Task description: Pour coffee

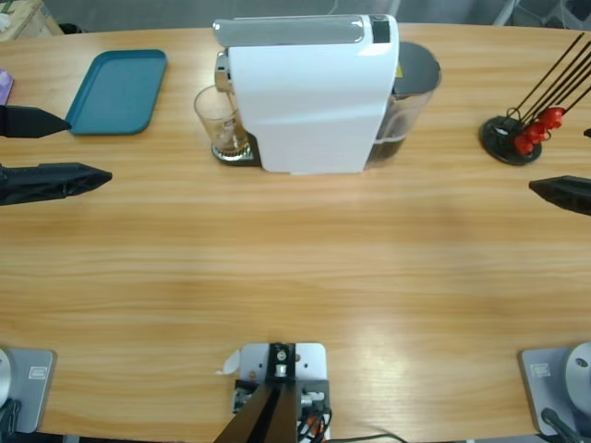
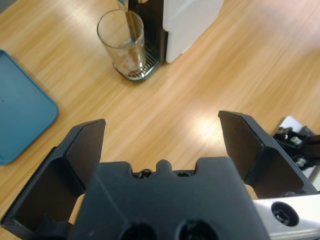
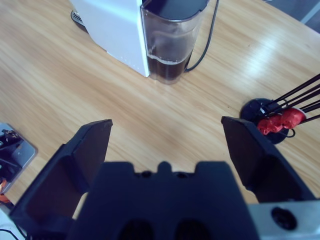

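Left gripper (image 1: 69, 152) at the table's (image 1: 295, 286) left edge, jaws spread wide apart with nothing between them, well short of the machine; same wide gap in the left wrist view (image 2: 162, 132), bare wood between the jaws. Teal tray (image 1: 117, 90) flat near the far left corner, just beyond the gripper. Clear glass (image 1: 220, 123) upright on the drip grate (image 2: 142, 72) at the left face of the white coffee machine (image 1: 309, 92), directly under the spout; machine set at the far edge, near its middle. No dark layer of coffee at the bottom of the glass, no foam to make out. Dark water tank (image 3: 172, 42) fixed to the machine's right side, partly filled, a black cable (image 3: 207, 37) trailing behind it. Black round stand (image 1: 510, 140) with thin dark rods and red pieces near the far right corner. Right gripper (image 3: 167, 135) at the right edge, jaws likewise wide apart and empty, only one jaw tip (image 1: 561, 194) showing from above.
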Available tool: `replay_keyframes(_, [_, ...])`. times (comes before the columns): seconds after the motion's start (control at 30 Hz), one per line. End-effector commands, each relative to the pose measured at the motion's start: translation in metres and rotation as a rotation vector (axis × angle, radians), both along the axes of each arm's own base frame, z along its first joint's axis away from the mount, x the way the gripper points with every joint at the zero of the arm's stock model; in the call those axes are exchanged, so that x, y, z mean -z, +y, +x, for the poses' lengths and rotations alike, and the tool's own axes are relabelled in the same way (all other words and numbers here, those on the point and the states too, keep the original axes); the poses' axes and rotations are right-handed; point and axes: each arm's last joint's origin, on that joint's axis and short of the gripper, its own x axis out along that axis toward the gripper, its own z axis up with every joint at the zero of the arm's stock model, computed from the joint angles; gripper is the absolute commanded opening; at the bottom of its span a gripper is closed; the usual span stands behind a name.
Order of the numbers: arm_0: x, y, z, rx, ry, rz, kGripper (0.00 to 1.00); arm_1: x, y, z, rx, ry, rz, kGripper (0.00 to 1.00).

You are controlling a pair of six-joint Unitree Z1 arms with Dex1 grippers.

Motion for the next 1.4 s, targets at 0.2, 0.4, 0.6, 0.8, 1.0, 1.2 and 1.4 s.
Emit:
replay_keyframes(0.2, [0.0050,0.0010,-0.0047,0.026,0.027,0.017,1.000,0.0091,-0.0006,-0.0018,-0.007,0.004,-0.011,1.000])
replay_keyframes(0.4, [0.0040,0.0005,-0.0042,0.026,0.025,0.015,1.000,0.0091,0.0001,-0.0012,-0.014,0.005,-0.015,0.996])
replay_keyframes(0.6, [0.0050,-0.0024,-0.0038,0.057,0.046,-0.002,1.000,0.0093,0.0003,-0.0010,-0.015,0.007,-0.016,0.996])
replay_keyframes(0.8, [0.0065,-0.0069,0.0004,0.110,0.033,0.025,1.000,0.0093,0.0011,-0.0003,-0.020,0.010,-0.017,0.996])
replay_keyframes(1.0, [0.0050,-0.0045,-0.0047,0.176,-0.005,0.038,1.000,0.0092,0.0005,-0.0015,-0.025,0.008,-0.014,0.996])
replay_keyframes(1.2, [0.0054,-0.0039,-0.0027,0.184,-0.031,0.081,1.000,0.0089,-0.0014,-0.0040,-0.029,-0.001,-0.008,0.996])
replay_keyframes(1.4, [-0.0032,-0.0012,-0.0040,0.170,-0.110,0.061,0.990,0.0091,-0.0010,-0.0037,-0.030,0.001,-0.009,0.996])
